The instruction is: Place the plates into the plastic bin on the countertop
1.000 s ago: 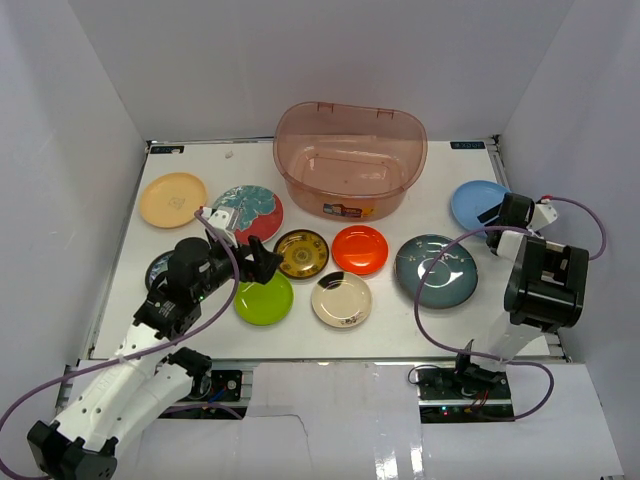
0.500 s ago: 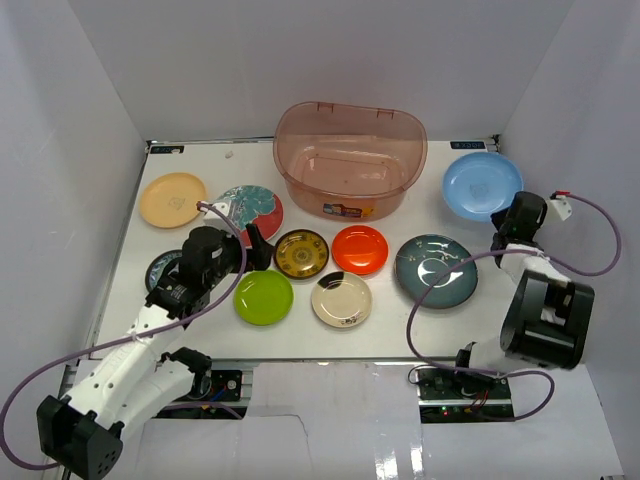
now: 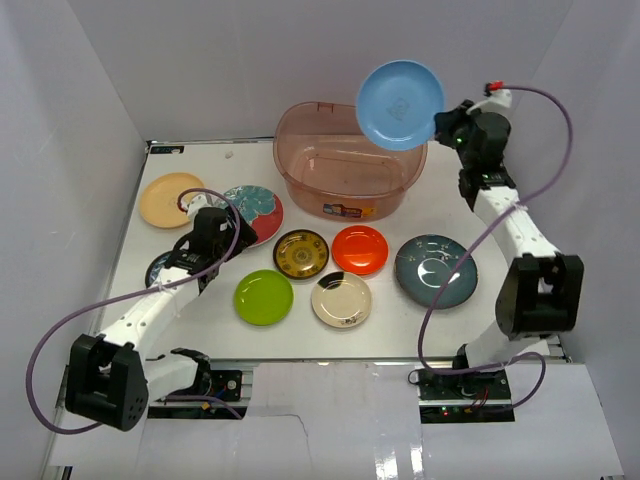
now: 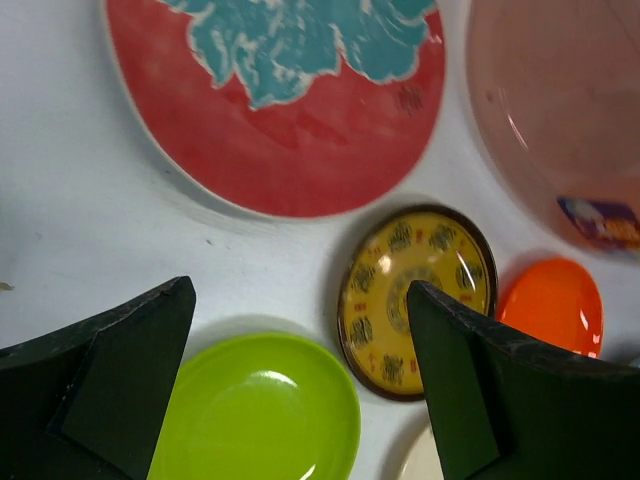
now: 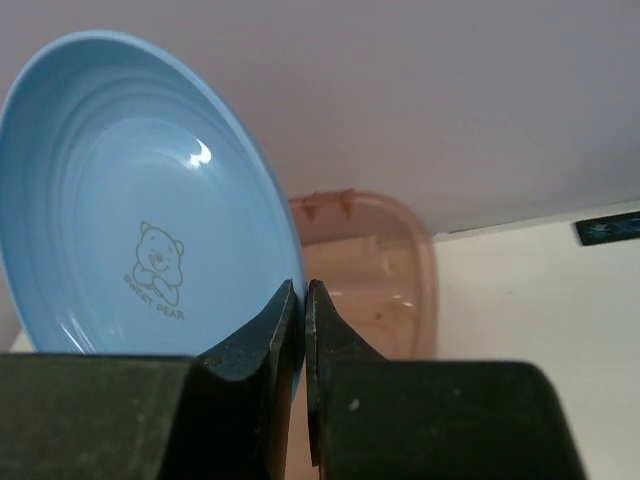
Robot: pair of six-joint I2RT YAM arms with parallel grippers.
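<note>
- Left hand point(image 4: 300, 340): jaws wide, empty, poised above the surface point(image 3: 190, 312) between the red-teal floral plate point(image 3: 255, 208) and the lime green plate point(image 3: 263, 297).
- Plastic bin point(image 3: 300, 170): at 12 o'clock on the surface.
- Right hand point(image 5: 303, 300): clamped on the rim of the light blue plate point(image 3: 400, 90), held aloft at the bin's 1 o'clock rim.

Bin point(image 3: 320, 190) at back centre of desk point(image 3: 190, 330). Held plate point(image 3: 400, 104) raised off desk, edge pinched in right tool point(image 3: 437, 125); in top view overlaps bin's far right rim. Far-left plate point(image 3: 172, 199) left of bin; back-row plate point(image 3: 258, 207) just right of it. Before bin, left to right: centre-left plate point(image 3: 301, 253), centre plate point(image 3: 360, 249), right plate point(image 3: 436, 270). Nearer row: front-left plate point(image 3: 264, 297), front-centre plate point(image 3: 341, 299). Left-edge plate point(image 3: 155, 268) partly under left arm. Left tool point(image 4: 300, 350), jaws wide, above desk between back-row, centre-left and front-left plates.
</note>
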